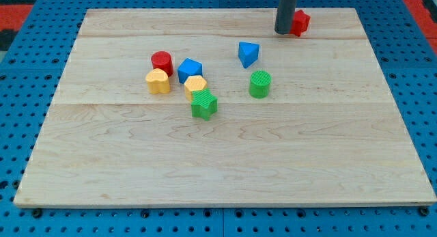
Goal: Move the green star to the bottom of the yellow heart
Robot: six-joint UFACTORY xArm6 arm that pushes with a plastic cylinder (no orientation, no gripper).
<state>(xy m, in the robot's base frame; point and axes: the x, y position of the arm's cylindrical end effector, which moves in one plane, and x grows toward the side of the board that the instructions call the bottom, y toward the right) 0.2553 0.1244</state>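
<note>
The green star (203, 104) lies left of the board's middle, touching the lower right of a yellow hexagon-like block (195, 87). The yellow heart (158, 81) lies further to the view's left, just below a red cylinder (162, 61). My tip (285, 32) rests near the board's top edge, right of centre, far up and to the right of the green star. It sits right beside a red block (300, 22), on that block's left.
A blue block (190, 70) sits between the red cylinder and the yellow hexagon-like block. A blue wedge-shaped block (248, 54) and a green cylinder (260, 84) lie right of the cluster. The wooden board (225, 169) rests on a blue perforated surface (20, 128).
</note>
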